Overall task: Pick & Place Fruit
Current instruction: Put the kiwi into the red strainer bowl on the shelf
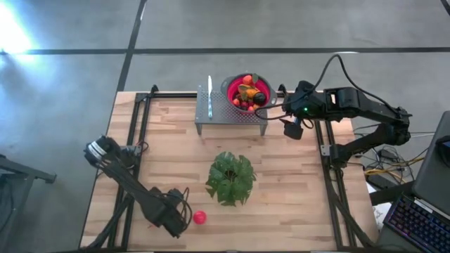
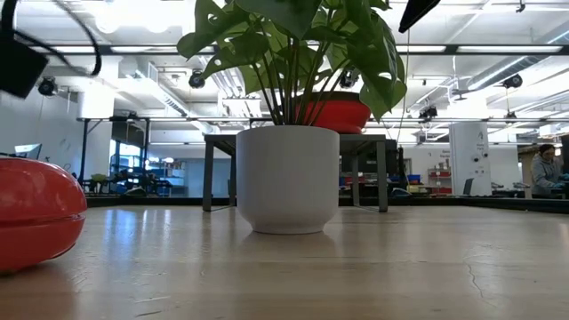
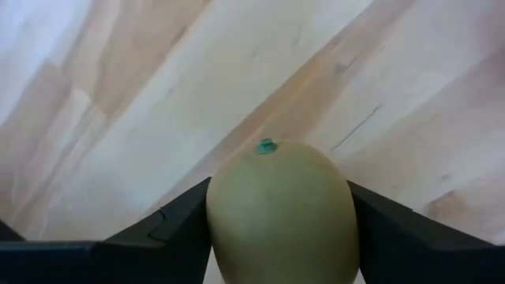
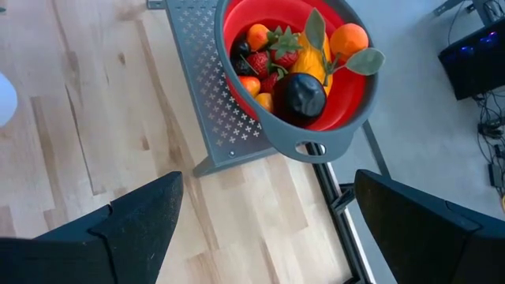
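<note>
My left gripper (image 3: 280, 237) is near the table's near edge, left of centre (image 1: 174, 216), and is shut on an olive-green egg-shaped fruit (image 3: 280, 205). A red round fruit (image 1: 200, 217) lies on the table just right of it and looms large at the left of the low view (image 2: 31, 218). The red colander bowl (image 4: 347, 95) stands on a grey perforated rack (image 1: 232, 111) at the far edge and holds several fruits (image 4: 288, 67): orange, red, yellow and dark purple. My right gripper (image 4: 264, 237) hovers open just right of the rack (image 1: 288, 116). My left gripper pinches the olive-green fruit between its two fingers (image 3: 177, 229), one on each flank (image 3: 225, 221). The end with the small teal stem (image 3: 266, 146) points away from the wrist. Whether the fruit rests on the table or hangs clear, I cannot tell.
A green leafy plant in a white pot (image 1: 230, 178) stands mid-table between the near edge and the rack. A slim pale utensil (image 1: 209, 96) lies on the rack left of the bowl. Bare wood stretches on both sides of the plant. A keyboard (image 1: 418, 225) sits beyond the table's right edge.
</note>
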